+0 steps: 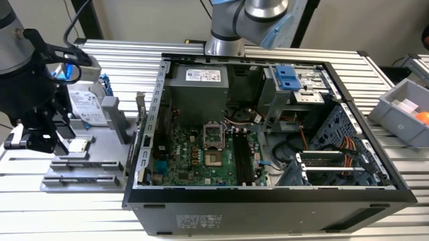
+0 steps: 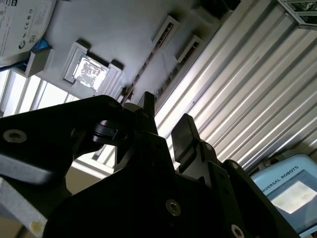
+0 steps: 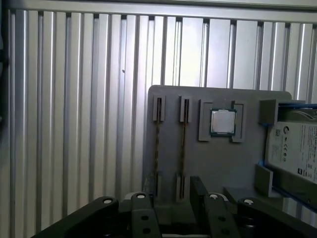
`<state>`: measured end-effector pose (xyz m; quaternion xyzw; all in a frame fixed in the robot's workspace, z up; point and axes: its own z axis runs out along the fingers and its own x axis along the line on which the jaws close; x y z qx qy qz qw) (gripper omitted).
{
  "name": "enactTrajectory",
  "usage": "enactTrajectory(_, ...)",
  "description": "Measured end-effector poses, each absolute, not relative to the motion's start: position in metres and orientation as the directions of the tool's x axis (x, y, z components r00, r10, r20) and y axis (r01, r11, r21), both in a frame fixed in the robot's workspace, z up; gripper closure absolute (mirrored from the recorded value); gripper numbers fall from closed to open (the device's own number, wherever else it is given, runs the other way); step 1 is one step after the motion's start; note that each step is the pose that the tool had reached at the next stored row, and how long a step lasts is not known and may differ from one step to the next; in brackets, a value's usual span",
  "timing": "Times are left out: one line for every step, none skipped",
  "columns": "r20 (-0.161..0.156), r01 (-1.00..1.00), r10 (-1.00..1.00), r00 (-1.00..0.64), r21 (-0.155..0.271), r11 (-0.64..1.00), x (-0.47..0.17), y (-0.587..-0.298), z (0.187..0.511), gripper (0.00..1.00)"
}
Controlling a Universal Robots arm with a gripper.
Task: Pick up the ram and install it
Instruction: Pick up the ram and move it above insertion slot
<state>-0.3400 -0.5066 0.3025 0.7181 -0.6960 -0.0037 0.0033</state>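
Black gripper (image 3: 171, 201). Pale grey tray (image 3: 218, 163) with two thin dark ram sticks (image 3: 157, 144). Silver table (image 3: 74, 99), ribbed in parallel stripes. Green motherboard (image 1: 194, 160), black case (image 1: 268, 211), blue bracket (image 1: 287, 78).

The setting is a robotics laboratory or assembly test cell. A ribbed aluminium-profile workbench (image 1: 127, 60) carries an opened black computer tower case (image 1: 268, 211), a grey moulded parts fixture (image 1: 87, 169) and a grey plastic storage bin (image 1: 399, 113).

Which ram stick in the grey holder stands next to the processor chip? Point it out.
The ram stick directly beside the processor chip; the other stick stands one slot further off, by the holder's edge.
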Motion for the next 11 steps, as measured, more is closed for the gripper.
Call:
enactTrajectory(-0.001, -0.999, -1.000, 0.031, 0.010, -0.031, -0.3400, -0.5066, 0.3017, 0.00)
enactTrajectory(-0.001, -0.999, -1.000, 0.031, 0.010, -0.031, -0.3400, -0.5066, 0.3009, 0.00)
enactTrajectory(-0.001, -0.999, -1.000, 0.031, 0.010, -0.031, -0.3400, -0.5066, 0.3000, 0.00)
enactTrajectory(-0.001, -0.999, -1.000, 0.031, 0.010, -0.031, -0.3400, -0.5066, 0.2992, 0.00)
enactTrajectory(-0.001, -0.999, -1.000, 0.032, 0.010, -0.032, -0.3400, -0.5066, 0.2983, 0.00)
enactTrajectory(-0.001, -0.999, -0.999, 0.032, 0.010, -0.032, -0.3400, -0.5066, 0.2975, 0.00)
enactTrajectory(-0.001, -0.999, -0.999, 0.033, 0.010, -0.033, -0.3400, -0.5066, 0.2967, 0.00)
enactTrajectory(-0.001, -0.999, -0.999, 0.033, 0.010, -0.033, -0.3400, -0.5066, 0.2959, 0.00)
enactTrajectory(-0.001, -0.999, -0.999, 0.034, 0.010, -0.034, -0.3400, -0.5066, 0.2951, 0.00)
enactTrajectory(-0.001, -0.999, -0.999, 0.035, 0.010, -0.035, -0.3400, -0.5066, 0.2942, 0.00)
enactTrajectory(-0.001, -0.999, -0.999, 0.036, 0.010, -0.036, -0.3400, -0.5066, 0.2934, 0.00)
